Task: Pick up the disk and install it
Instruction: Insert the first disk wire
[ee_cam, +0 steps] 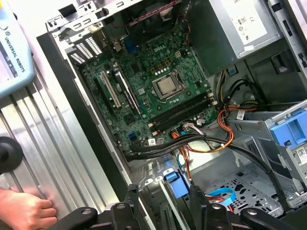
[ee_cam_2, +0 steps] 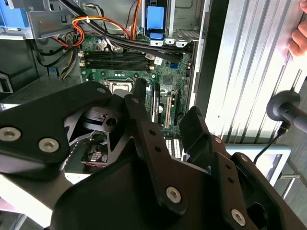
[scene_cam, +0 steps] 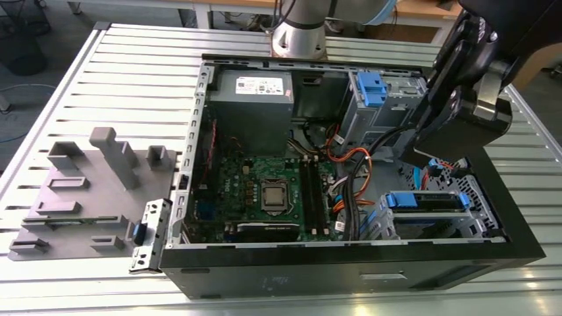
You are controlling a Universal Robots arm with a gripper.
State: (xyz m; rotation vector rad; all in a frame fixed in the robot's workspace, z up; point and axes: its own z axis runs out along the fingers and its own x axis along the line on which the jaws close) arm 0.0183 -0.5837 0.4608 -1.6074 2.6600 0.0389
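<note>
Blue-framed disk (scene_cam: 426, 201), seated in drive cage (scene_cam: 480, 192)

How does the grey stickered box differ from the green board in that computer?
The grey box is a plain metal block; the green board is flat, crowded with chips and slots. The grey box bears a white sticker; the green board a square silver chip. Both sit inside the open case.

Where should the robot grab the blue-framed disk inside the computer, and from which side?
Probably by the blue bracket edge of the disk, coming straight down through the open side of the case. It seems to sit on edge in the metal drive cage, so the cage walls cover its flat faces and that narrow blue edge is what's exposed.
</note>
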